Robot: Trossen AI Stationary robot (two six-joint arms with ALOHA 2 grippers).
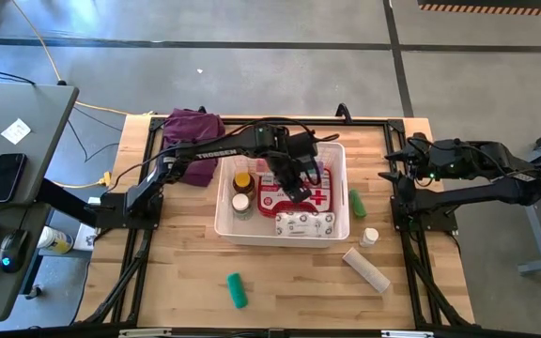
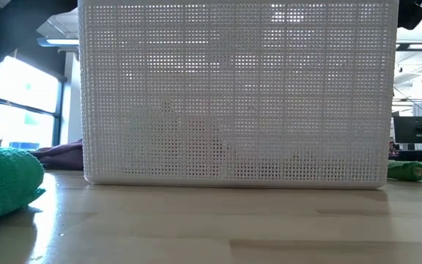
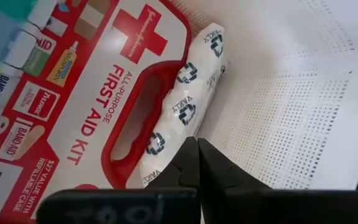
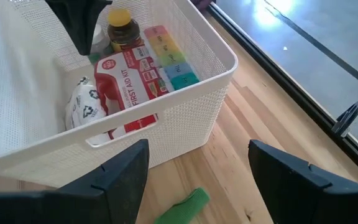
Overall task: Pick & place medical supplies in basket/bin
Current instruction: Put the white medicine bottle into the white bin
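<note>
**Left gripper shut and empty inside basket; four items still out on table**

Left gripper (image 1: 298,191) down inside white basket (image 1: 227,228), over first-aid kit (image 1: 280,194). Fingers pressed together, nothing between them in left wrist view. Tips hanging just above white printed packet (image 3: 188,102), which lies wedged between kit's red edge and basket wall (image 3: 297,106). Probably just dropped there, since packet sits loose along the wall rather than stacked.

Also in basket: amber bottle (image 1: 242,180) and a smaller bottle (image 1: 240,204) upright at left side, rainbow pill organizer (image 4: 169,55) along far edge past the kit. Kit lies flat, label up, taking most of the floor, so smaller things fill the gaps around it.

Right gripper (image 4: 197,171) parked at right side of table, held above it, fingers spread wide, nothing between them. Looks down past basket's right wall, with a green item (image 4: 182,206) directly below on the wood. Likely waiting for left arm to clear out before going in.

Still outside:
- green tube (image 1: 356,202), just right of basket
- small white-capped bottle (image 1: 369,237), near right corner
- beige roll (image 1: 365,269), lying on its side, nearer still
- green roll (image 1: 238,290), near edge, left of centre

Purple cloth (image 1: 192,130) at far left corner of table, not part of job.

Judgement: over half done. Right-side three suit right arm; green roll nearer left arm's reach. Basket's tall walls call for straight-up exit before any sideways move.
</note>
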